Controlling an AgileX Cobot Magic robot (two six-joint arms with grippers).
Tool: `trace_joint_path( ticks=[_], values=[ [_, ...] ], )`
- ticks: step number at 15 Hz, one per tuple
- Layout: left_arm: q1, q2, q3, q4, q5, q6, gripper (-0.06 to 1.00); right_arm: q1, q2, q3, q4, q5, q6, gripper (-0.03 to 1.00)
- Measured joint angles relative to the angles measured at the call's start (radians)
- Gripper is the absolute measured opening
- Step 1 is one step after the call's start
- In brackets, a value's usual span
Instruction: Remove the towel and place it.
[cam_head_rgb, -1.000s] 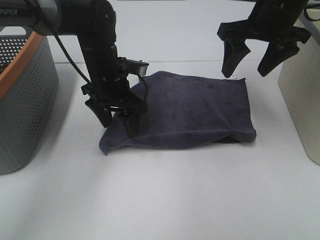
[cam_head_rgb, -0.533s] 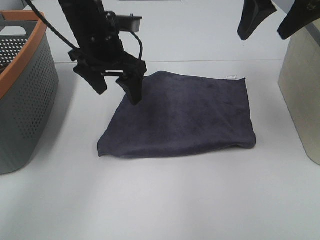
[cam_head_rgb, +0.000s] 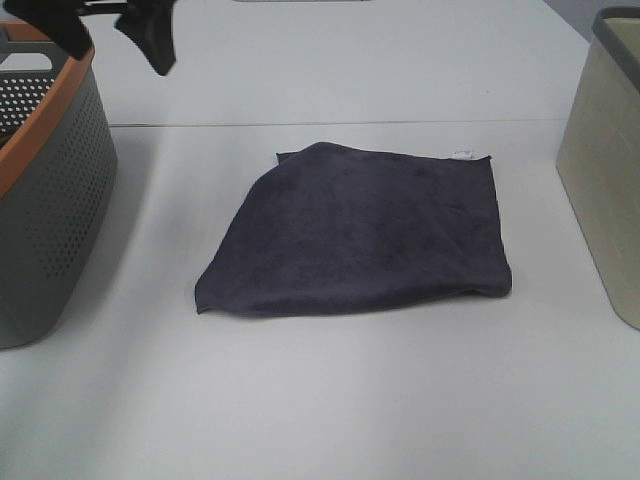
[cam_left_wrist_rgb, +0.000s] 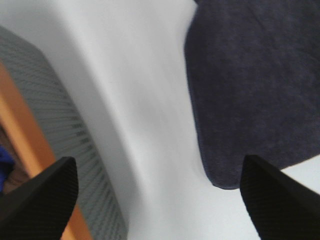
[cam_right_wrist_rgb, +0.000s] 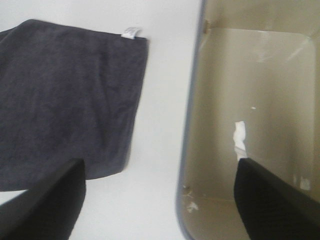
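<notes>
The white table (cam_head_rgb: 330, 400) fills most of the high view. At its left edge stands a grey perforated plastic basket with an orange rim (cam_head_rgb: 50, 190), cut off by the frame; at the right edge a beige smooth-walled bin (cam_head_rgb: 605, 170), also cut off, with a scrap of something white on its floor in the right wrist view — too blurred to name. Between them, in the middle of the frame, the dark navy-grey soft cloth towel (cam_head_rgb: 365, 232) lies flat on the table, touched by nothing; its small white tag (cam_head_rgb: 462, 154) sits at the far edge, any print on it too small to read. The left gripper (cam_head_rgb: 105, 28) hangs high in the upper left corner above the basket, black fingers spread wide and empty. The right gripper (cam_right_wrist_rgb: 160, 200) is outside the high view; its wrist camera shows two dark fingertips far apart, holding nothing, above the towel's edge and the bin.
</notes>
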Motion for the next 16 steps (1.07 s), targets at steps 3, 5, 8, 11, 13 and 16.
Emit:
trace_joint_path(
  ticks=[3, 5, 8, 11, 13, 16],
  values=[
    [0.159, -0.053, 0.000, 0.000, 0.001, -0.020, 0.83, -0.044, -0.025, 0.000, -0.046, 0.000, -0.007, 0.73],
    [0.252, -0.104, 0.031, 0.003, 0.000, -0.032, 0.83, -0.043, -0.057, 0.019, -0.043, 0.000, -0.009, 0.73],
    [0.298, -0.236, 0.206, 0.006, 0.000, -0.036, 0.83, -0.043, -0.167, 0.125, -0.015, -0.001, -0.034, 0.73],
    [0.298, -0.430, 0.441, 0.026, 0.000, -0.036, 0.83, -0.043, -0.389, 0.290, -0.015, -0.001, -0.033, 0.73],
    [0.298, -0.572, 0.582, 0.060, -0.016, -0.060, 0.83, -0.043, -0.541, 0.405, -0.015, -0.001, -0.044, 0.73],
    [0.298, -0.789, 0.782, 0.152, -0.087, -0.101, 0.83, -0.043, -0.736, 0.586, -0.015, 0.001, -0.061, 0.73]
  ],
)
